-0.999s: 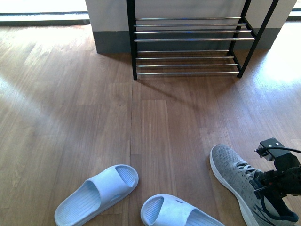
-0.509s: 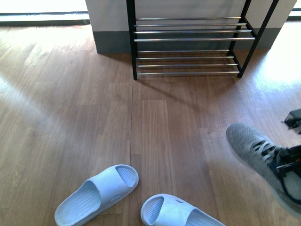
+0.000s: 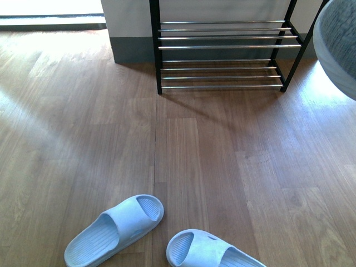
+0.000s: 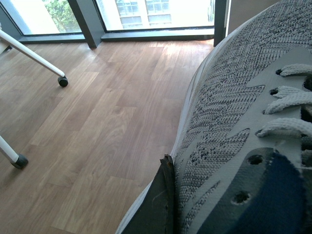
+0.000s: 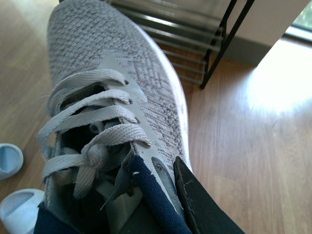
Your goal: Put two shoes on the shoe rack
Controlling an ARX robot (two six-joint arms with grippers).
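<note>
Front view: a grey knit sneaker with a white sole (image 3: pixel 337 44) hangs blurred at the upper right edge, off the wooden plank floor (image 3: pixel 83 139), overlapping the right post of the black-framed shoe rack with chrome rods (image 3: pixel 222 47). Two pale blue moulded slides (image 3: pixel 114 229) lie near each other on the floor, well apart from the rack. Right wrist view shows the right pincer (image 5: pixel 161 195) clamped at that sneaker's dark collar, toe towards the rack. Left wrist view shows the left pincer (image 4: pixel 209 200) gripping a second grey knit sneaker (image 4: pixel 229 112), one dark finger (image 4: pixel 158 204) against its side.
</note>
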